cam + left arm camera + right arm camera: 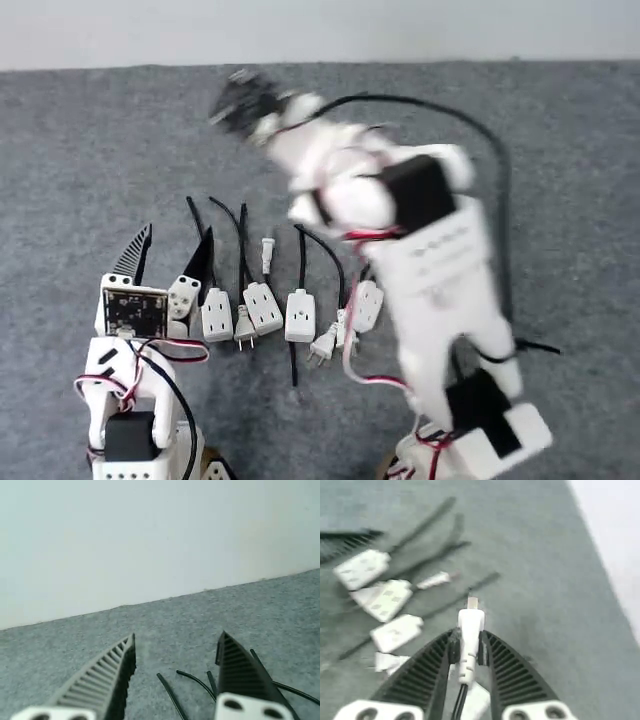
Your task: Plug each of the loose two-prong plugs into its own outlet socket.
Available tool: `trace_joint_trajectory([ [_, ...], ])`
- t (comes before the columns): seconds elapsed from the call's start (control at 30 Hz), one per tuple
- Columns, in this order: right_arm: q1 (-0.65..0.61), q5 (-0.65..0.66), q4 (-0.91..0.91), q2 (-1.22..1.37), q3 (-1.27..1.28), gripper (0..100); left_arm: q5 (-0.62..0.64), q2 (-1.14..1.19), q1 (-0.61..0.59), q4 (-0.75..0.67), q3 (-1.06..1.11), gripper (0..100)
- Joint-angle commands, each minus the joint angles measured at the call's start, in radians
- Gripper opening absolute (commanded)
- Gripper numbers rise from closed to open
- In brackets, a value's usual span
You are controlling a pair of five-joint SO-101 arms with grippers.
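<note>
The right gripper (468, 641) is closed narrow on a white two-prong plug (470, 622). Both black fingers press the sides of the plug body, and its metal prongs point forward, away from the claw. Its thin black cord goes back between the fingers. In the high view this arm is stretched far over the grey carpet (560, 180), beyond the row of sockets and not far from the pale wall (400, 30), where the carpet ends in a straight edge.

The left gripper (177, 635) is wide open and holds nothing. Its two fingers are spread like a V, well above the carpet at the left end of the row; the finger nearer the row is just beside the first socket.

Four white outlet sockets (300, 315) lie side by side on the carpet, between the two arm bases, with short black cords (240, 230) running from them toward the wall. One loose plug (267, 252) lies among these cords, and others (243, 328) lie on the near side of the sockets. The carpet between the cords and the wall edge gives open room
</note>
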Motion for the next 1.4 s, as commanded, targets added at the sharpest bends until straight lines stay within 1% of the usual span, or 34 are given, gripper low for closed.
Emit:
trace_joint_trajectory([
  [0.0, 0.196, 0.129, 0.041, -0.105, -0.006, 0.9, 0.009, -0.011, 0.0, -0.035, -0.002, 26],
  [0.13, 0.361, 0.247, 0.041, -0.084, 0.014, 0.9, 0.008, -0.011, -0.003, -0.072, 0.03, 26],
  [0.23, 0.463, 0.379, 0.041, -0.047, 0.118, 0.9, -0.017, -0.011, -0.002, -0.117, 0.068, 26],
  [0.37, 0.55, 0.586, 0.041, -0.039, 0.316, 0.9, -0.035, -0.011, 0.003, -0.141, 0.097, 26],
  [0.43, 0.572, 0.664, 0.041, -0.051, 0.394, 0.9, -0.037, -0.011, 0.005, -0.146, 0.107, 26],
  [0.63, 0.578, 0.764, 0.035, -0.056, 0.565, 0.9, -0.04, -0.011, 0.005, -0.186, 0.134, 26],
  [0.77, 0.573, 0.795, 0.022, -0.054, 0.608, 0.9, -0.04, -0.011, 0.005, -0.186, 0.134, 26],
  [0.93, 0.567, 0.807, -0.05, -0.053, 0.664, 0.9, -0.04, -0.011, 0.005, -0.186, 0.136, 26],
  [1.1, 0.567, 0.931, -0.119, -0.053, 0.718, 0.9, -0.044, -0.011, 0.005, -0.187, 0.14, 26],
  [1.27, 0.57, 1.022, -0.226, -0.047, 0.75, 0.9, -0.057, -0.011, 0.005, -0.186, 0.14, 26],
  [1.37, 0.567, 1.074, -0.251, -0.007, 0.758, 0.9, -0.057, -0.011, 0.005, -0.183, 0.14, 26],
])
